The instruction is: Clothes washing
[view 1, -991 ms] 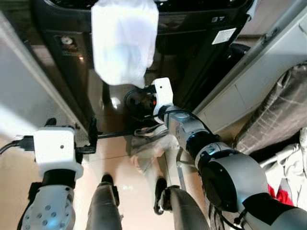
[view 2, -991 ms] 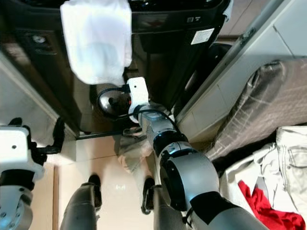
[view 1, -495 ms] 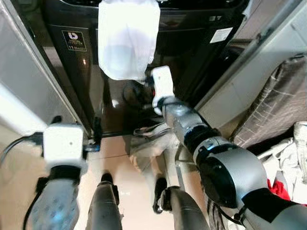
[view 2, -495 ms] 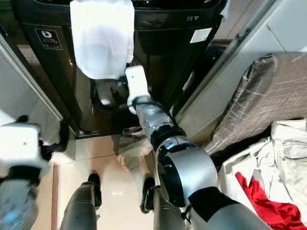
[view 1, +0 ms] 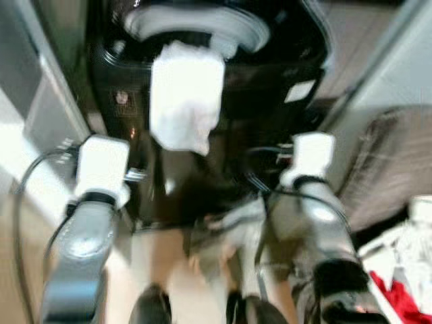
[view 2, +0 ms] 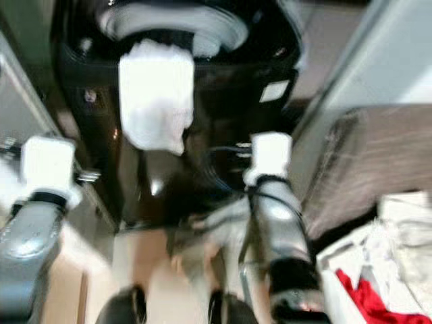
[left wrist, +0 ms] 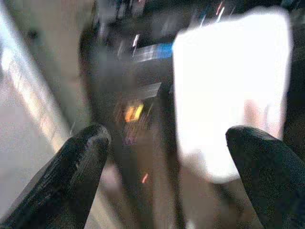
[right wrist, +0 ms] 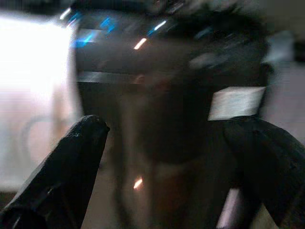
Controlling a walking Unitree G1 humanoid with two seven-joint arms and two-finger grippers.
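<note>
Both arms are raised before the glossy black top-loading washing machine point(view 1: 202, 101); left gripper point(left wrist: 171, 186) and right gripper point(right wrist: 176, 191) gape wide, holding nothing; beyond, a white crumpled cloth point(view 1: 185, 101) drapes over the machine's front rim; views blurred.

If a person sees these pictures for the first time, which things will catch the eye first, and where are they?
The eye goes first to the bright white cloth hanging over the front edge of the black washing machine, at the top centre of the head views. Next come the two silver arms raised toward the machine, the left gripper and right gripper both open. A red garment lies at the robot's lower right.
</note>
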